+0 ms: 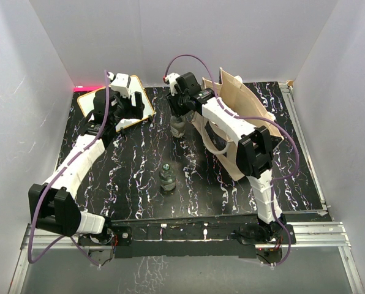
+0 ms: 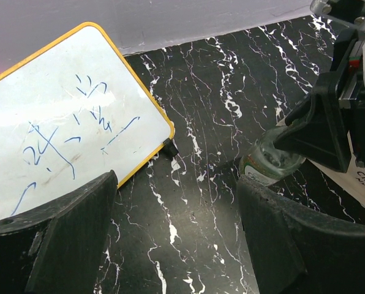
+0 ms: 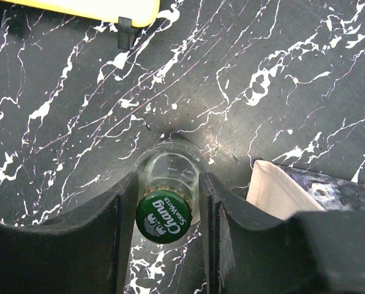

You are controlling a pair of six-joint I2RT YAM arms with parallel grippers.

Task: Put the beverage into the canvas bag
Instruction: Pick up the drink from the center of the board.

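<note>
So your right tool (image 3: 168,196) is closed around the glass bottle (image 3: 169,164), the one with the green Chang cap. Both fingers (image 3: 124,233) are pressed against its sides just under the cap, and you can see that in the right wrist view. The bottle looks upright with its base down on the bench (image 1: 139,159), toward the far middle. It isn't in the canvas bag (image 1: 244,98) yet. The bag stands upright on the right side of the bench, partly under your right arm, and its cream edge is just beside the bottle and your right finger.

Your left tool (image 2: 177,187) is wide open with nothing in it. It hangs over the bench at the far left, next to the corner of the yellow-framed whiteboard (image 2: 66,116) with the blue scribbles on it.

There's also a second bottle (image 1: 167,179) standing alone in the middle of the bench. It's nearer the arm bases, well apart from both tools and not touching the bag.
</note>
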